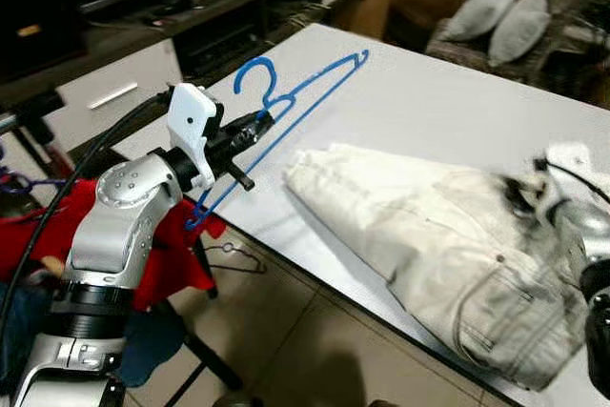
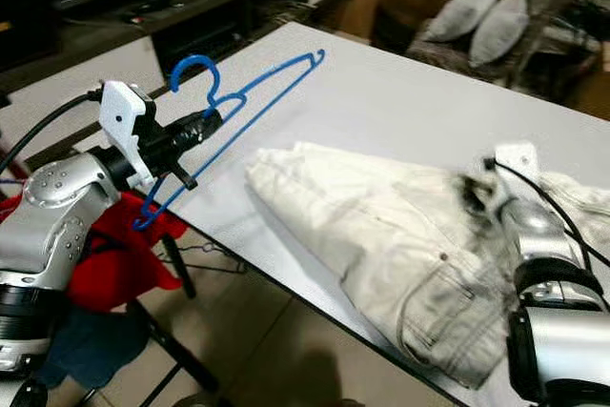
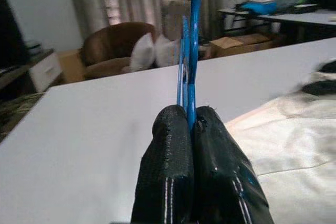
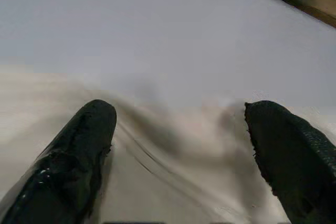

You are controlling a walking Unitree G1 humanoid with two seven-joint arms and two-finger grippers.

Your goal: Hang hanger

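The left hand (image 3: 190, 129) is clamped tight on the blue hanger (image 1: 286, 111), holding it in the air over the white surface's (image 1: 429, 111) 9 o'clock edge. The right hand (image 4: 178, 129) is spread wide, fingers over the pale trousers (image 1: 429, 245) at 4 o'clock.

blue hanger (image 1: 305, 92), cream trousers (image 1: 448, 245) — white table (image 1: 457, 111)
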